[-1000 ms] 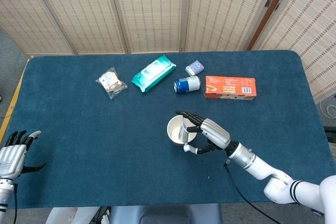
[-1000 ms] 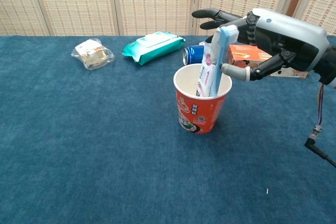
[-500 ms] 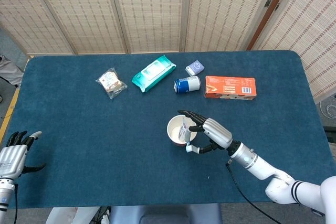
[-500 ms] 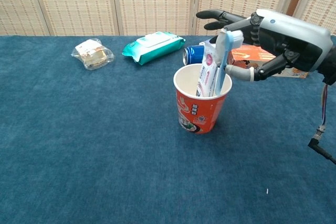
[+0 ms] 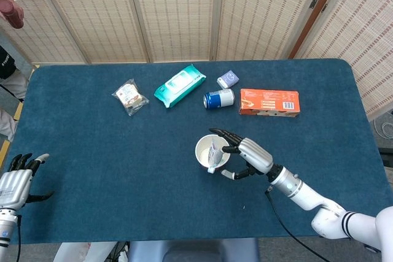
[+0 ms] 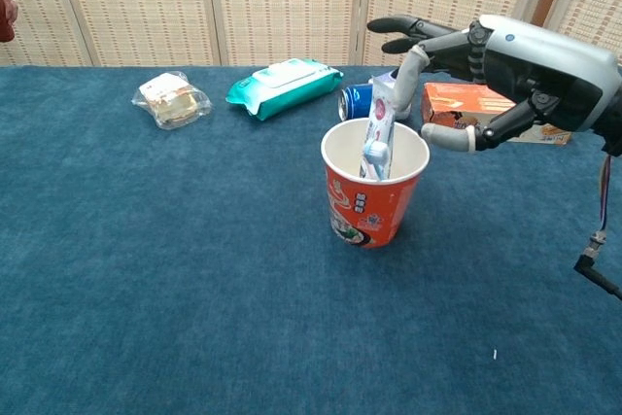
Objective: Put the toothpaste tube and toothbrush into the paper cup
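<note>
The red paper cup (image 6: 373, 207) stands upright mid-table, seen from above as a white rim (image 5: 201, 153). The toothpaste tube (image 6: 383, 107) leans inside it, its top sticking out over the rim. The toothbrush (image 6: 373, 152) leans toward the near side of the cup, its pale blue end sticking out over the rim. My right hand (image 6: 516, 58) hovers to the right of the cup at rim height, fingers spread and holding nothing; its fingertips (image 5: 222, 134) reach over the cup's edge. My left hand (image 5: 15, 180) hovers at the table's near left corner, empty, fingers apart.
Along the far side lie a clear snack bag (image 5: 130, 96), a teal wipes pack (image 5: 179, 85), a blue can (image 5: 218, 98), a small lilac packet (image 5: 228, 78) and an orange box (image 5: 269, 101). A person (image 5: 9, 16) shows at the upper left edge.
The right hand let go of the toothbrush, which tipped toward the near side of the cup. The hand's fingers opened and drew slightly right. A person came into view at the left.
</note>
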